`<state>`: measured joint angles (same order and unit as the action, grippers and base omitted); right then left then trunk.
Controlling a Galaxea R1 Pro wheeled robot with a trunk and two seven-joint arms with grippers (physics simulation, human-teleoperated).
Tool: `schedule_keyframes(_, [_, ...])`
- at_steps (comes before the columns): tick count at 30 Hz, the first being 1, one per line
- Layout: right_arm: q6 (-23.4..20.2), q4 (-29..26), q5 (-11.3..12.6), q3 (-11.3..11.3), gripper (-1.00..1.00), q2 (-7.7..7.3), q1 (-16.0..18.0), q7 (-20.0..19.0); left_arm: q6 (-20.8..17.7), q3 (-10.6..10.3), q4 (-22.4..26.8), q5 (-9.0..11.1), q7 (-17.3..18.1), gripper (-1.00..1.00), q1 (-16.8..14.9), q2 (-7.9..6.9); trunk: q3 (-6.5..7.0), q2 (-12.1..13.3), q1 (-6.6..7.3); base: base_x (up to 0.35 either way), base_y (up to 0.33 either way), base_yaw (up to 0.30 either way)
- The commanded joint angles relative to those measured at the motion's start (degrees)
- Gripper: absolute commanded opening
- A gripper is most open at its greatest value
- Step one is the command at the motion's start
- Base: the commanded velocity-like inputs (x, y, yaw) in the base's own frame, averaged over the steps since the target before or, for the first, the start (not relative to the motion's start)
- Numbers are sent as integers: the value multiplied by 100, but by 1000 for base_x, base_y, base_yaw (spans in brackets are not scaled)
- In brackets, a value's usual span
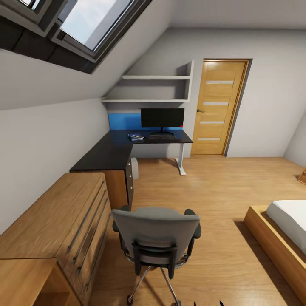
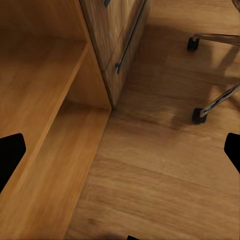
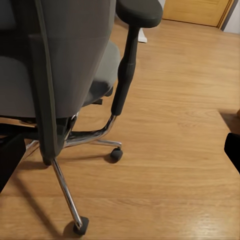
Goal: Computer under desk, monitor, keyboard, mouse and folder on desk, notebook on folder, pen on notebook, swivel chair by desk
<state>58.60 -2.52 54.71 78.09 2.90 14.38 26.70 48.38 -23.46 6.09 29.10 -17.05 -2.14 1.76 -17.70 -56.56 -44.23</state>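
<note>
Head view takes in one attic bedroom, left to right: one wooden dresser (image 1: 51,229) at 8 o'clock, one dark L-shaped worktop (image 1: 114,148) beyond it toward 11 o'clock, one grey swivel chair (image 1: 156,238) at 6 o'clock with its back turned to the camera, one wooden door (image 1: 217,106) at 1 o'clock, and one bed (image 1: 284,238) at 4 o'clock. On the worktop stand one monitor (image 1: 162,118) and, just in front of it, one keyboard (image 1: 162,137); to their left lies a small stack (image 1: 136,137) with blue in it, too small to tell apart. A pale box (image 1: 134,168) sits on the floor under the worktop; whether it is the computer I cannot tell. Two wall shelves (image 1: 157,89) hang above. The chair stands well apart from the worktop, with bare floor between.

Left wrist view looks down on the dresser's side and two chair casters (image 2: 199,116). The left end effector (image 2: 120,150) shows dark fingertips (image 2: 10,155) at opposite edges, spread wide, holding nothing.

Right wrist view has the chair close ahead at 10 o'clock, its armrest (image 3: 139,12) and chrome legs plain. The right end effector (image 3: 120,155) is likewise spread and empty, apart from the chair.

No writing or brand can be read.
</note>
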Motion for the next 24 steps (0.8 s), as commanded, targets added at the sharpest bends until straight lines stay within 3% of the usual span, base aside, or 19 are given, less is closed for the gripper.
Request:
schedule_keyframes(1, [2, -3, 5, 48, 100, 0, 3, 55, 13, -50, -2, 26, -35, 100, -4, 0, -7, -5, 0, -23, 19, 0])
schedule_keyframes(24, [2, -3, 5, 48, 100, 0, 3, 55, 13, -53, -2, 26, -35, 100, -6, 0, -7, -5, 0, -46, 12, 0])
